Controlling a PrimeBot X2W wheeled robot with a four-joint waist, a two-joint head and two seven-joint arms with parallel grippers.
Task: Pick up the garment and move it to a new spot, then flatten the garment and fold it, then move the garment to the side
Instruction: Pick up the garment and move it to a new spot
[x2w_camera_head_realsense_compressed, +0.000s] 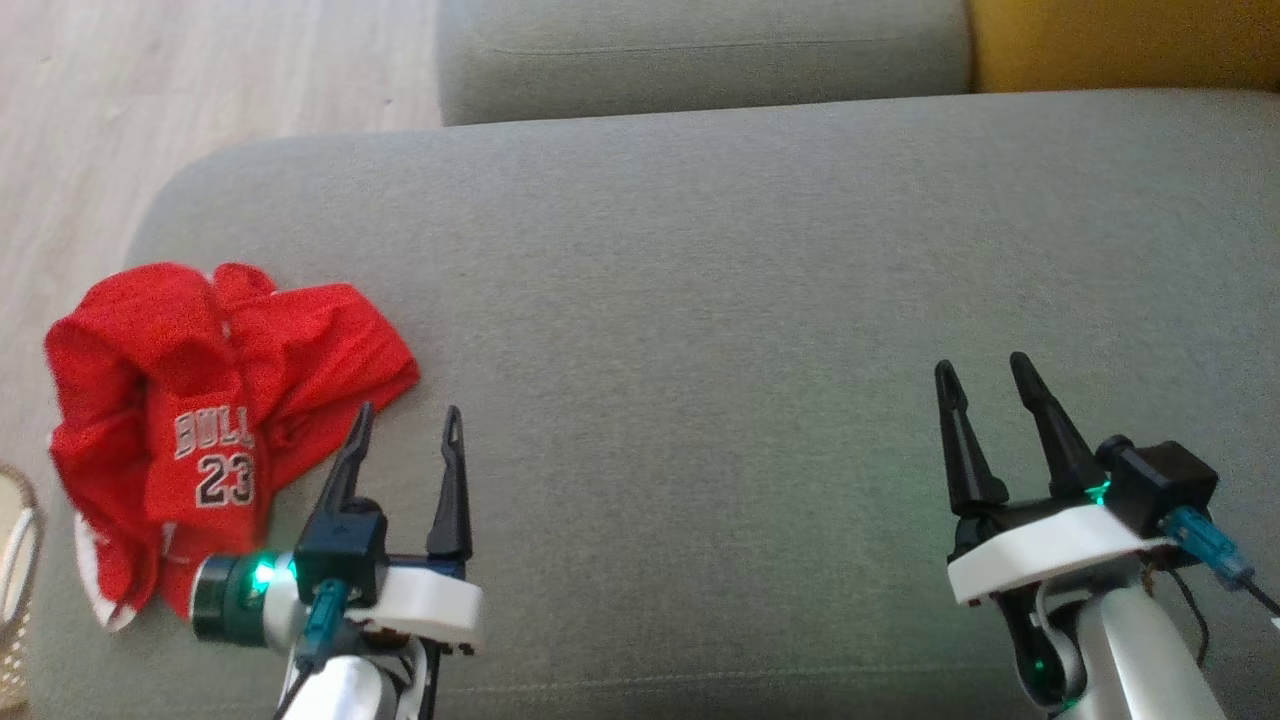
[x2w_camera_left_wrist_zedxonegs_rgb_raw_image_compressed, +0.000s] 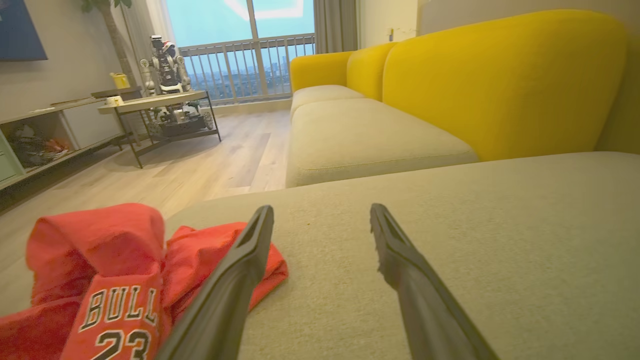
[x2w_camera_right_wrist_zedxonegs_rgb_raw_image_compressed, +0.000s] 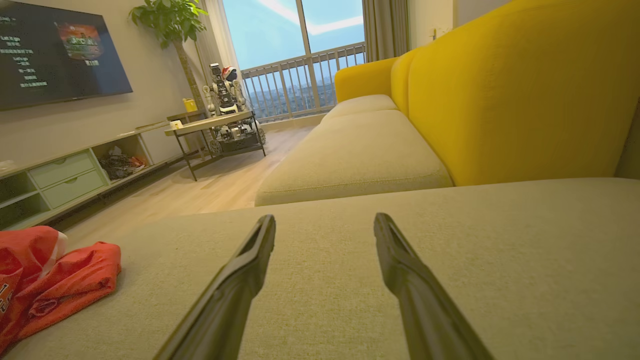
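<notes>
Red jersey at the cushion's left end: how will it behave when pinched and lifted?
Likely floppy: the red jersey lies crumpled in soft folds, so a pinch would probably lift one layer while the rest drapes. Probably light, being thin fabric. On the textured grey cushion a push would likely bunch it rather than slide it.

Light source: daylight through the balcony window (x2w_camera_left_wrist_zedxonegs_rgb_raw_image_compressed: 280, 30) at the far end of the room. Wrist views: bright, evenly lit, colours saturated; a pale streak of glare crosses the top of the glass. Head view: dimmer, soft and grainy, low contrast across the grey cushion (x2w_camera_head_realsense_compressed: 700, 300). Green indicator lights (x2w_camera_head_realsense_compressed: 263, 573) glow at both wrists. Shadows: faint and diffuse. Wrist views bend straight lines toward the edges; the near fingers (x2w_camera_left_wrist_zedxonegs_rgb_raw_image_compressed: 222, 300) and the red garment (x2w_camera_left_wrist_zedxonegs_rgb_raw_image_compressed: 100, 245) sit slightly out of focus
</notes>
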